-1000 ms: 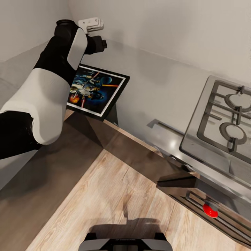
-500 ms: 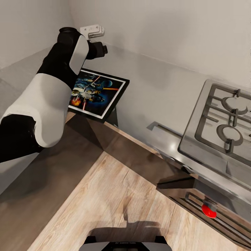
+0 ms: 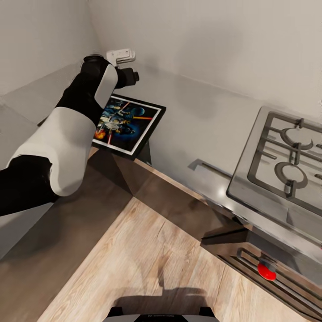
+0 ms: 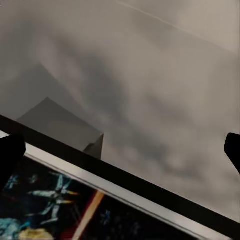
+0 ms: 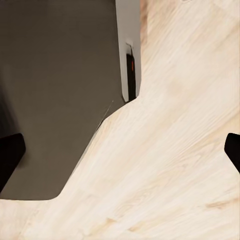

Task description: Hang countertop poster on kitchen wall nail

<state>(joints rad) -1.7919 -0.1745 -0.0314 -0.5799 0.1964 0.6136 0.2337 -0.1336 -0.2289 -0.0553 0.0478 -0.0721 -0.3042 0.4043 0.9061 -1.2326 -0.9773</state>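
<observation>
Comparing head views: left arm (image 3: 67, 134) has advanced over the poster (image 3: 132, 123), overhanging the countertop (image 3: 201, 112) inner corner's edge. Left wrist: left gripper (image 4: 120, 145) spread wide above poster frame (image 4: 125, 182); grasp pending. Right wrist: right gripper (image 5: 120, 145) wide, above floor (image 5: 175, 165).

The right end effector (image 5: 120, 150) hung with its two dark fingertips (image 5: 10, 155) wide apart above the pale wooden floor (image 5: 180, 150), beside a dark cabinet front (image 5: 55, 85).

My head looks down at the poster (image 3: 127, 123) toward eleven o'clock; my left wrist shares it, close.
</observation>
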